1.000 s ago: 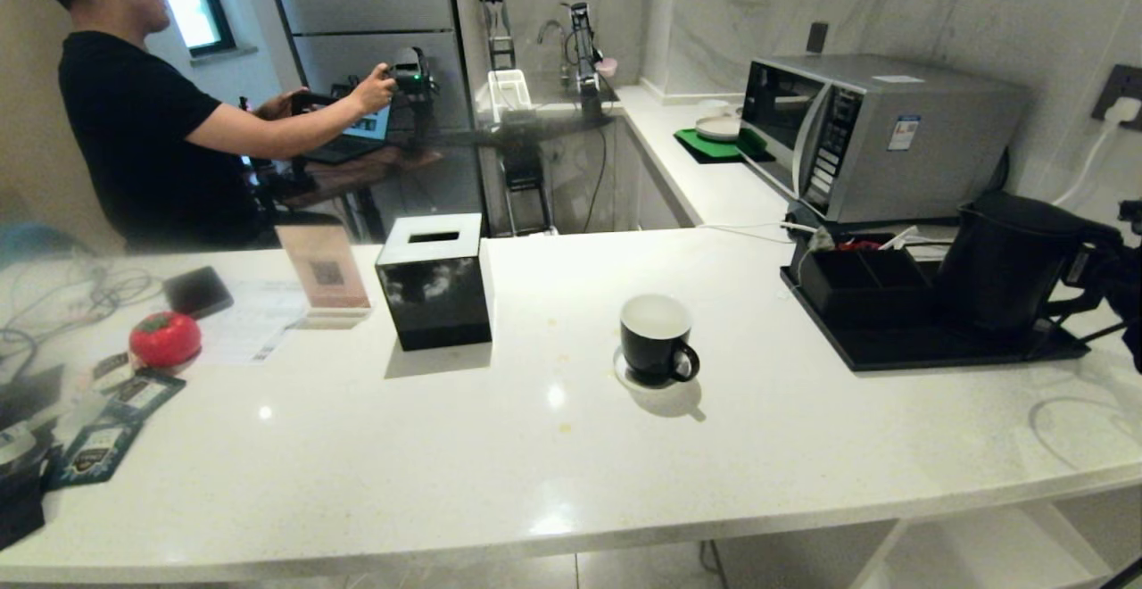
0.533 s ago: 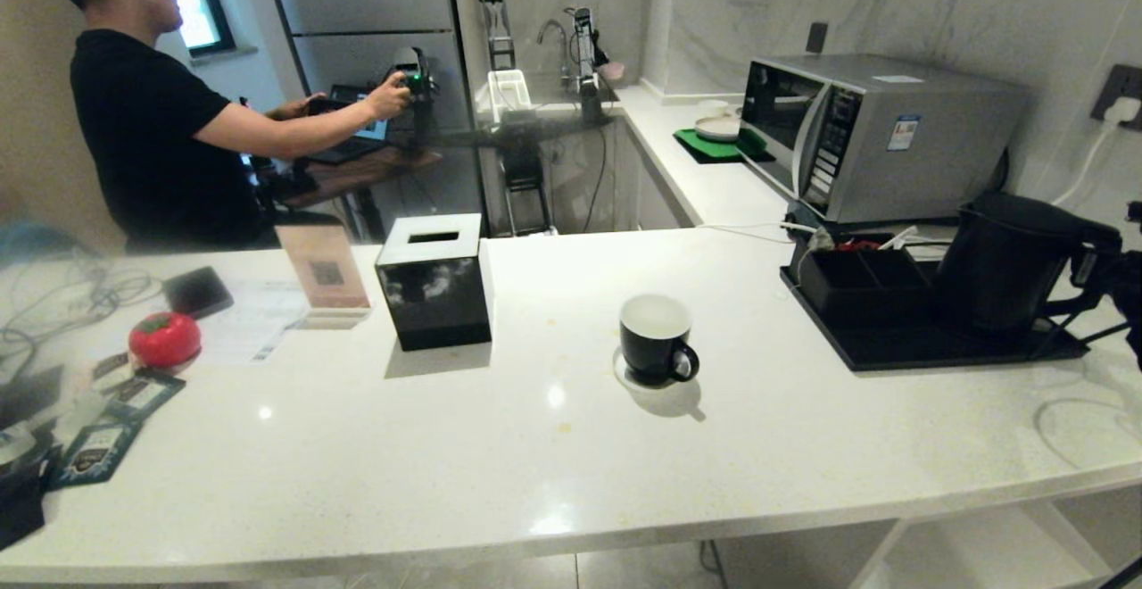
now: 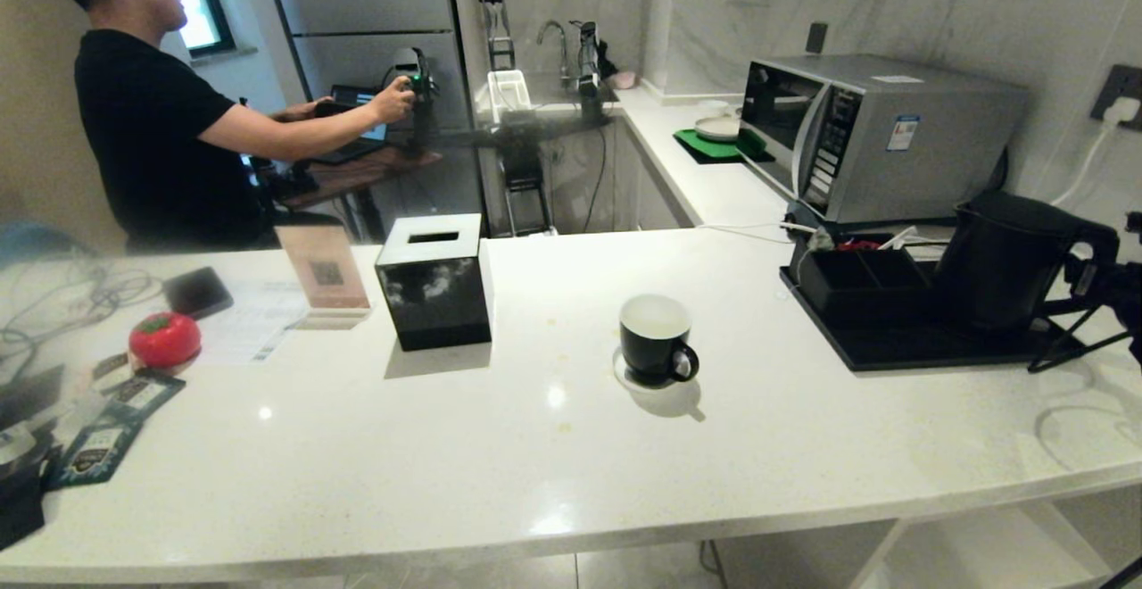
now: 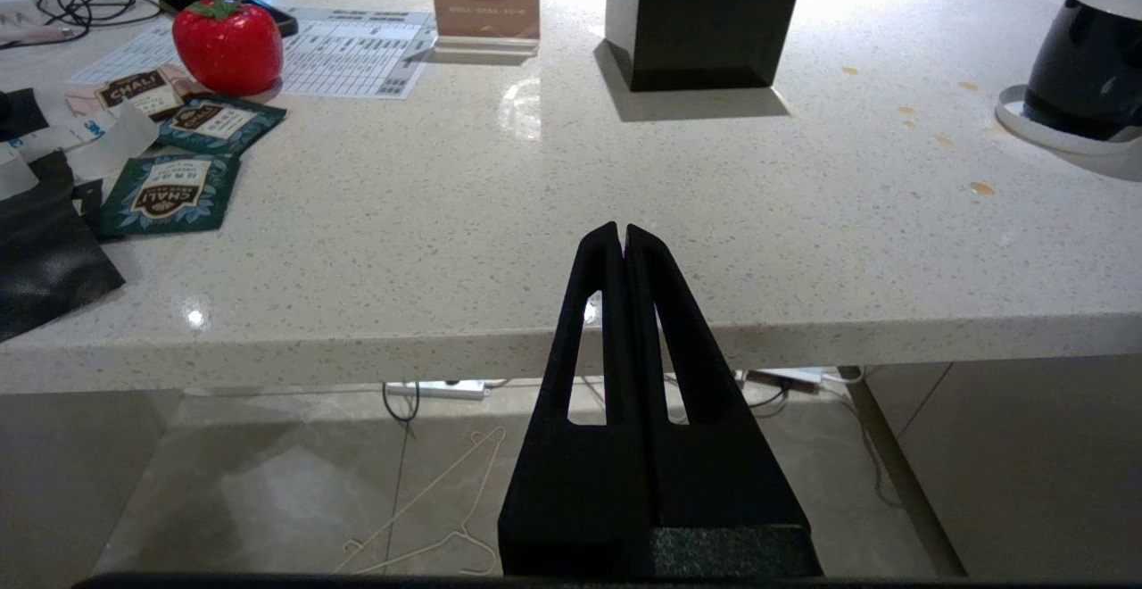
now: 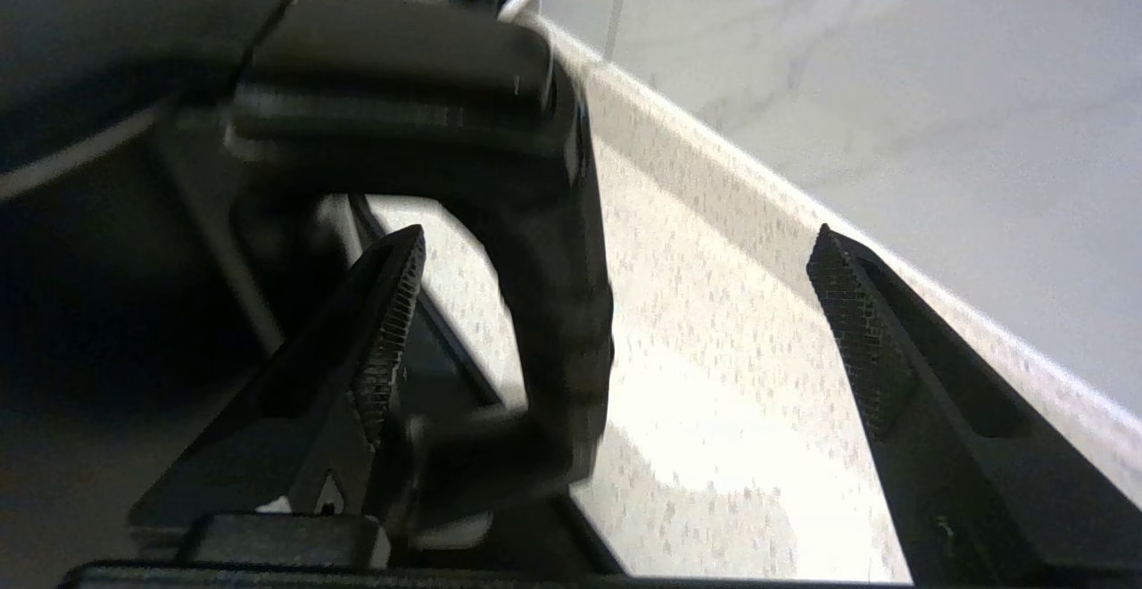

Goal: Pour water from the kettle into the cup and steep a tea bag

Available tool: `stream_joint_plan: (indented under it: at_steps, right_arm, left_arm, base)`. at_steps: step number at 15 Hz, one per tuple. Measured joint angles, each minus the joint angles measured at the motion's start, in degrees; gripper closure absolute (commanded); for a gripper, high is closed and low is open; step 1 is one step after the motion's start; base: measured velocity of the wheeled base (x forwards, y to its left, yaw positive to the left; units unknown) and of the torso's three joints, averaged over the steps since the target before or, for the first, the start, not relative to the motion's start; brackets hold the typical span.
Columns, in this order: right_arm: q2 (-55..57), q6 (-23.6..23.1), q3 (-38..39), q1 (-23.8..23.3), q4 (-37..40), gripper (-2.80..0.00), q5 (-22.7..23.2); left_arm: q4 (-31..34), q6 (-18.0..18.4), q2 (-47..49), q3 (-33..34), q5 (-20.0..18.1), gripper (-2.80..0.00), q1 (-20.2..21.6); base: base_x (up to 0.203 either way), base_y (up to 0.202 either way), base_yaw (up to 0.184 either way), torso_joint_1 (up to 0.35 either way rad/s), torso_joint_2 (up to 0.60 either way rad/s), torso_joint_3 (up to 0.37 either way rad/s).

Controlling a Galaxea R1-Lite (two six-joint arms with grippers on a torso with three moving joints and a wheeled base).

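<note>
While right pincer [image 5: 607, 321] stands wide open astride kettle [image 3: 1008, 259] handle, nothing gripped: kettle on black tray [image 3: 901, 352], worktop's right end. Centre handle between pads, close firmly before lifting. Left pincer [image 4: 622, 236] shut, empty, parked off front edge.

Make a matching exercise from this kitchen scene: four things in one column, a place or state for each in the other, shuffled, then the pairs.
Things:
1. kettle
2. cup
3. right gripper
4. left gripper

Places or states:
A. shut, off the counter's front edge
B. on the black tray beside the microwave
C. open, its fingers either side of the kettle's handle
D. on a white coaster mid-counter

Pairs: 1-B, 2-D, 3-C, 4-A
</note>
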Motion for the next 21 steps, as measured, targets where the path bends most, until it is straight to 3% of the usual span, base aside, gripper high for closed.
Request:
stream_joint_plan:
  at_steps: [12,21]
  right_arm:
    - [-6.37,0.20,13.96,-0.20,-6.15,-2.80,0.19]
    - [-16.26,0.12,32.81,-1.84,-10.66,-2.80,0.44]
  left_arm:
    - [0.00,0.02,0.00,0.00,0.02,0.00,0.00]
    - [0.00,0.01,0.00,0.00,0.02,0.00,-0.02]
  base:
    - [0.000,0.000,0.000,0.000,0.00,0.000]
    - [0.000,0.000,0.000,0.000,0.00,0.000]
